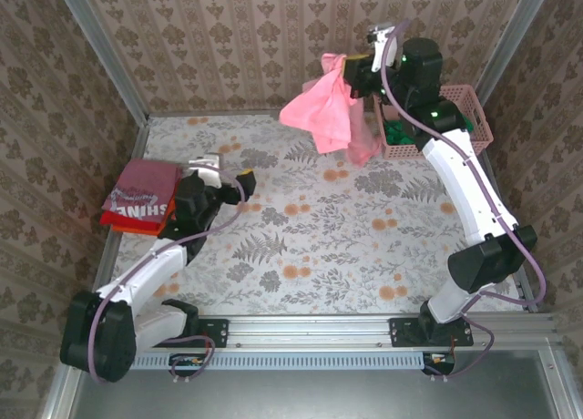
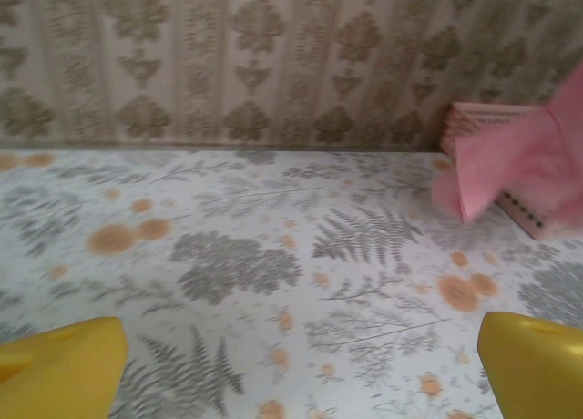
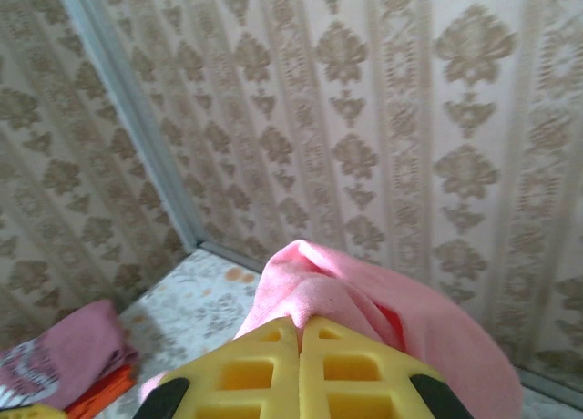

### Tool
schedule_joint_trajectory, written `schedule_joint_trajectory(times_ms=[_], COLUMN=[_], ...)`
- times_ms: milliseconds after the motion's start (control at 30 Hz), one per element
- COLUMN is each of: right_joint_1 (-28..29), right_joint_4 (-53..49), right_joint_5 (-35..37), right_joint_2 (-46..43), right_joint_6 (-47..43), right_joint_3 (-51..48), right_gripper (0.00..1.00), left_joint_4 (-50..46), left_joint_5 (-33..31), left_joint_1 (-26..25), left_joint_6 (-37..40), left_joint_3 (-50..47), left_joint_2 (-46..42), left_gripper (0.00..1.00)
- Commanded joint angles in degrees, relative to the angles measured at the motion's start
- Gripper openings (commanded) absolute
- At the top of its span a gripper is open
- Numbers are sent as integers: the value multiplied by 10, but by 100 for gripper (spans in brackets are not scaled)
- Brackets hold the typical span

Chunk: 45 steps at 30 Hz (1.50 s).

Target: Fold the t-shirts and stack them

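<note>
The floral-patterned table (image 1: 319, 255) lies mostly bare across its middle, which looks like the working space kept free for spreading and folding a shirt. Over its far right part the right arm (image 1: 465, 182) reaches up high, likely so that the salmon-pink t-shirt (image 1: 323, 109) hangs off the surface and falls loose under its own weight instead of dragging in a bunch. That shirt dangles in soft folds in front of the back wall, just beside the pink lattice basket (image 1: 469, 96), with its lower hem near the tabletop but, as far as I can tell, not resting on it. At the far left edge sits the finished pile: the dusty-red t-shirt (image 1: 141, 189) with white lettering, folded flat on top of the orange-red t-shirt (image 1: 132, 223), set well apart from the centre so it stays out of the way. The basket holds something green (image 1: 401, 132) that I cannot identify. The right gripper (image 3: 299, 346) has its jaws pressed fully together, pinching a gathered ridge of the pink fabric. The left gripper (image 2: 296, 364) moves well above the table beside the pile with its jaws spread as wide as they go and nothing between them, probably ready to catch a hanging corner
</note>
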Motion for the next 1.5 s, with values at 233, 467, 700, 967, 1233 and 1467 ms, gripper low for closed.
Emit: schedule_joint_trajectory(times_ms=[233, 467, 700, 967, 1233, 1467], right_joint_1=[19, 1, 23, 93, 128, 75], right_joint_4=[32, 5, -47, -75, -21, 54], right_joint_5=[-62, 42, 96, 118, -55, -6], right_joint_2=[28, -40, -77, -18, 39, -5], right_joint_6=[68, 19, -41, -73, 33, 167], right_joint_3=[-33, -89, -76, -31, 27, -56], right_gripper=[0, 0, 0, 0, 0, 0], left_joint_4=[-75, -78, -80, -85, -95, -122], left_joint_5=[-14, -2, 19, 30, 22, 24], left_joint_1=[36, 37, 47, 63, 80, 99], left_joint_6=[-48, -50, -47, -60, -80, -77], left_joint_3=[-28, -17, -5, -10, -28, -39], left_joint_2=[-75, -69, -58, -63, -81, -108], left_gripper=[100, 100, 100, 100, 100, 100])
